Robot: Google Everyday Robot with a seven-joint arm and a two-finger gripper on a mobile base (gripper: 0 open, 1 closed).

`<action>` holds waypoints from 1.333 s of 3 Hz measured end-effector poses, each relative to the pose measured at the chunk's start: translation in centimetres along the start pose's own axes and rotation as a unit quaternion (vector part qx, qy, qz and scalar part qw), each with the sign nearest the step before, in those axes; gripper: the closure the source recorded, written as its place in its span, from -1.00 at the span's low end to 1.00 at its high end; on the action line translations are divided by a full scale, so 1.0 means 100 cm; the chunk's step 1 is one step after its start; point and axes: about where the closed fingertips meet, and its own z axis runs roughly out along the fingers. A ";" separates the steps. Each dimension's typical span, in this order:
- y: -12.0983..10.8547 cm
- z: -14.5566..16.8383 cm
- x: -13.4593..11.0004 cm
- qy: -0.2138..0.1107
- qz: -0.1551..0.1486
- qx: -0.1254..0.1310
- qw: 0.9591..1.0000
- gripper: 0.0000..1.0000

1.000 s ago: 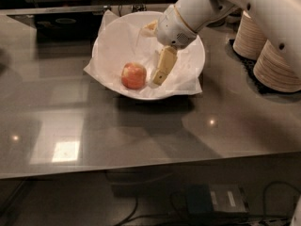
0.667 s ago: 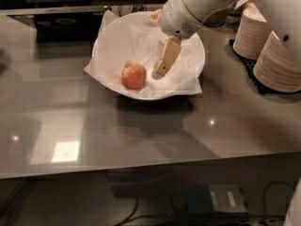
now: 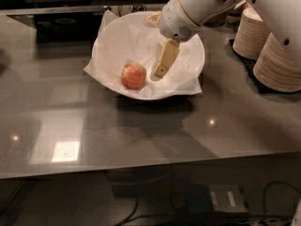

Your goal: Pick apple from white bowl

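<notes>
So the apple (image 3: 134, 75) sits in the white bowl (image 3: 196, 48) around 7 o'clock, on the crinkled paper. The gripper (image 3: 155, 46) hangs over the bowl with its fingers (image 3: 166, 58) spread, the lower tip just beside the apple at 3 o'clock and not touching it.

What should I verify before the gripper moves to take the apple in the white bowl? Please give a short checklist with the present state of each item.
1. The apple is in plain view, with nothing lying on it: ok.
2. The apple lies inside the white bowl, on its paper lining: ok.
3. The bowl sits upright on the table: ok.
4. The gripper is over the apple: not ok. It hangs inside the bowl beside the apple, on the side toward the stacks of paper bowls, apart from it.
5. The arm is free of the stacks: cannot tell, as it passes in front of them.
</notes>
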 end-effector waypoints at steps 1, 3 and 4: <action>0.000 0.000 0.000 0.000 0.000 0.000 1.000 -1.00; 0.000 0.000 0.000 0.000 0.000 0.000 1.000 -0.42; 0.000 0.000 0.000 0.000 0.000 0.000 1.000 0.04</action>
